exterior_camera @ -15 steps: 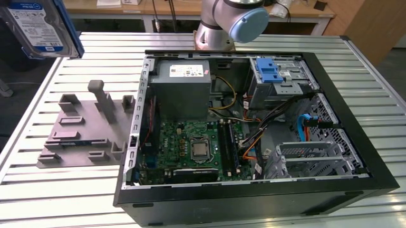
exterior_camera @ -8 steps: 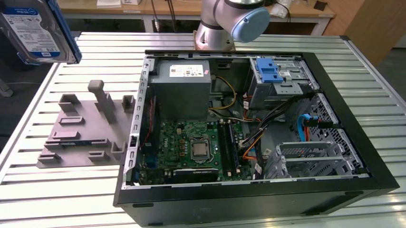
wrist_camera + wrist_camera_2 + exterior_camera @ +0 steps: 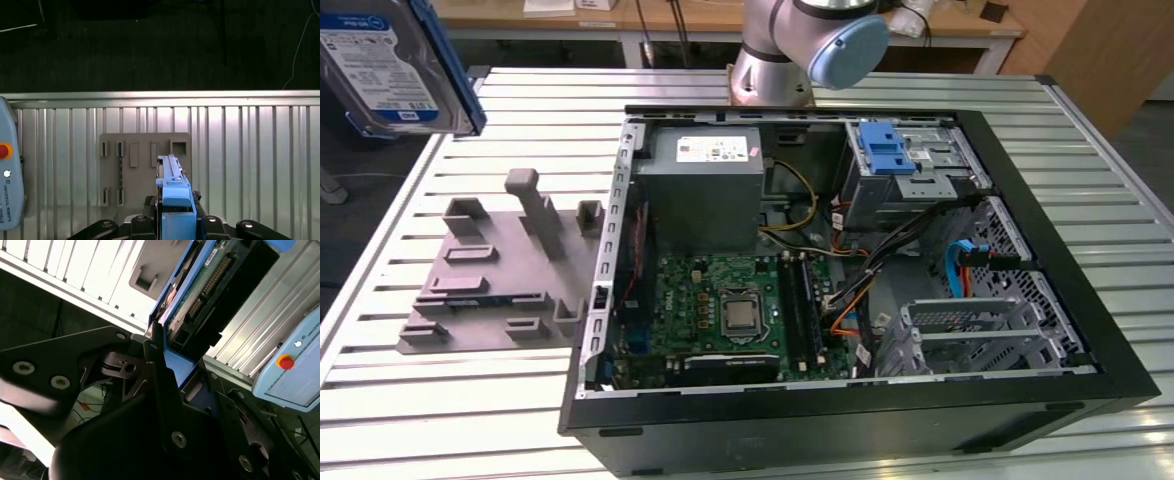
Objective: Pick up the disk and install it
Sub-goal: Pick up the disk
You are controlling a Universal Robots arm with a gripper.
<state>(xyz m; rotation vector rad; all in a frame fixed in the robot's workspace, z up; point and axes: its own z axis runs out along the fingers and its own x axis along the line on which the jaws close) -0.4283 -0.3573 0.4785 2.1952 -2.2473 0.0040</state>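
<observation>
As it hangs aloft, disk (image 3: 387,65), silver, blue-edged

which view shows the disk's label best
The exterior view: the disk turns its white-and-blue label to that camera, though cut off at the edge. The second wrist view shows its circuit-board side and blue frame; the first wrist view sees it edge-on.

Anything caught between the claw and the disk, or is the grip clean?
Nothing lies between them. In the first wrist view the claw grips the disk directly by its blue frame, with the grey fixture beyond it.
</observation>
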